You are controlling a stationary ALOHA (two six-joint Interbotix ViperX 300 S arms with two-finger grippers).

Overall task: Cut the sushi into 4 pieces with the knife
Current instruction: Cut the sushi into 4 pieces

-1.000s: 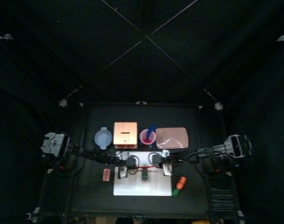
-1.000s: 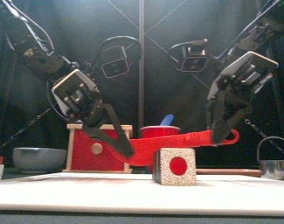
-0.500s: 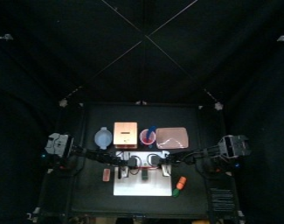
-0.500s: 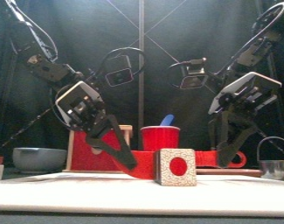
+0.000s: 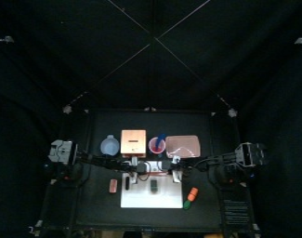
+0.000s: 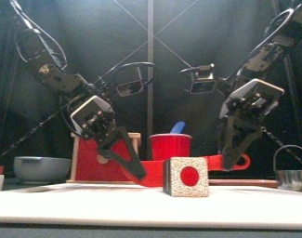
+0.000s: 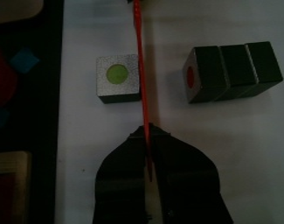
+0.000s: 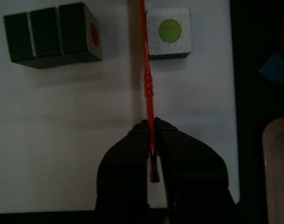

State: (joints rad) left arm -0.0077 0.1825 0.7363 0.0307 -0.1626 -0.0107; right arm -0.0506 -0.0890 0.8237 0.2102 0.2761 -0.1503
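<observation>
Red toy knife (image 7: 139, 79) clamped in left hand (image 7: 147, 133) and right hand (image 8: 151, 131); ahead of them, blade between single sushi slice (image 7: 114, 77) and dark green three-block roll (image 7: 232, 72)

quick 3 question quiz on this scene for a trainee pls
1. True or false: the left gripper and the right gripper both have their fingers shut on the thin red toy knife.
2. How many blocks are joined together in the dark green toy sushi roll?
3. Where does the knife's blade lie?
A) between the roll and the single cut-off sushi piece
B) across the top of the roll
C) on the far side of the single piece, away from the roll

Key: 1 true; 2 three; 3 A
</observation>
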